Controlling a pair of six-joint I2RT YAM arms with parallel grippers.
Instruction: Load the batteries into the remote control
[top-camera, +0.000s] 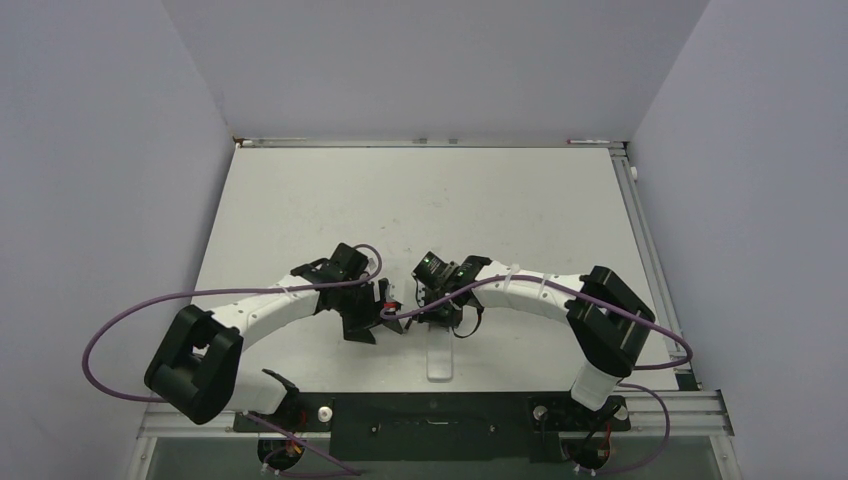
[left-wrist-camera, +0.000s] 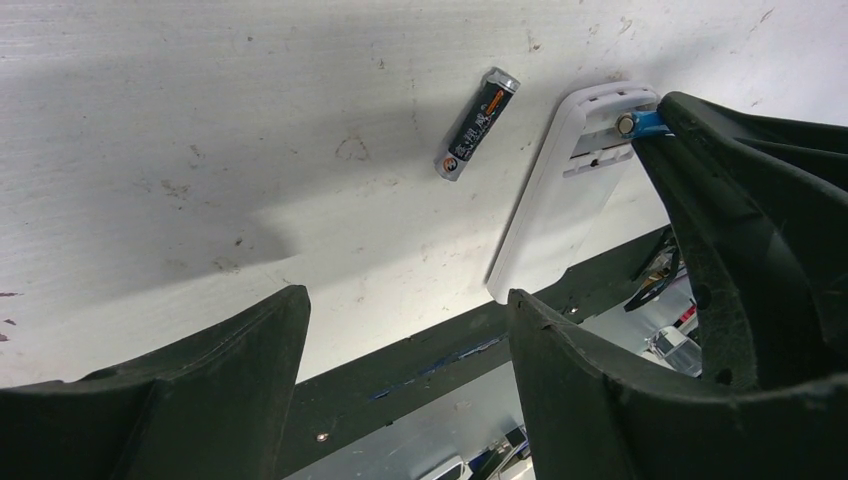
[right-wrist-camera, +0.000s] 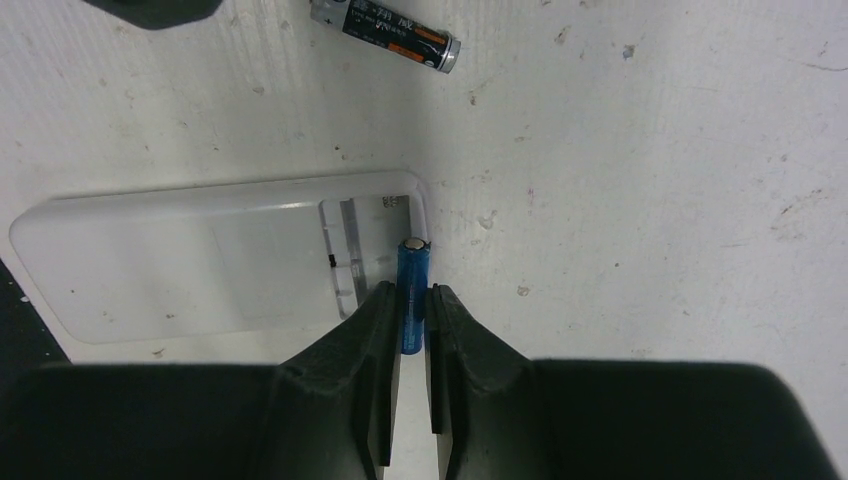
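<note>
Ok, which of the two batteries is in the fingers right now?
The blue battery, pinched by the right fingers at the remote control's open compartment. The dark battery lies loose on the table, untouched.

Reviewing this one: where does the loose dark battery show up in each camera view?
Top external: too small or hidden to pick out.
Left wrist: the dark battery lies upper middle, left of the remote control and apart from it.
Right wrist: at the top edge, beyond the remote control's open compartment end.
Shared landmark: the white remote control, also in the top view.
</note>
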